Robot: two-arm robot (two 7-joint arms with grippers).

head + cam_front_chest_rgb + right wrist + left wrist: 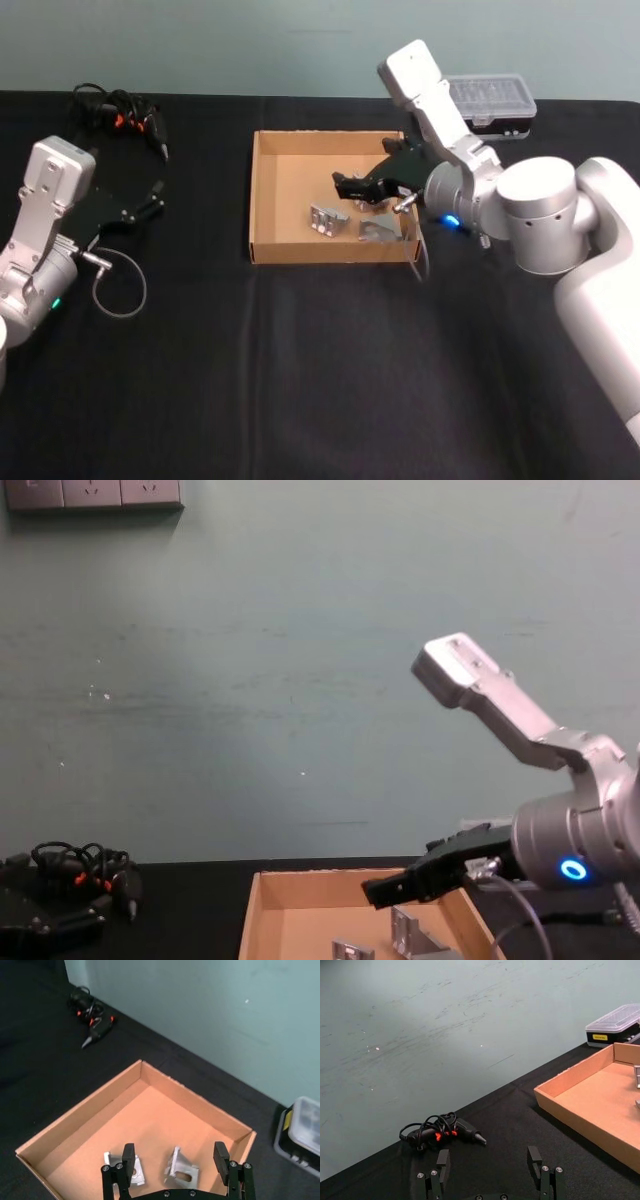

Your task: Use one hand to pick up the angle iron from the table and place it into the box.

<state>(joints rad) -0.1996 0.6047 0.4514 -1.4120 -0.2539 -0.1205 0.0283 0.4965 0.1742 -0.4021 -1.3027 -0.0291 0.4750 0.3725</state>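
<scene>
Right pincer (352, 190): released, empty, above the box (263, 195).
Angle irons (328, 219): two lay inside the box, near its front wall.
Left pincer (155, 195): released, over the surface (300, 380).

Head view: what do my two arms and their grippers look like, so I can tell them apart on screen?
Both arms are boxy silver-grey metal with black grippers. The right gripper sits on a fat rounded joint glowing with a blue ring light. The left gripper trails a thin grey looped cable, with a small green light by its wrist.
</scene>
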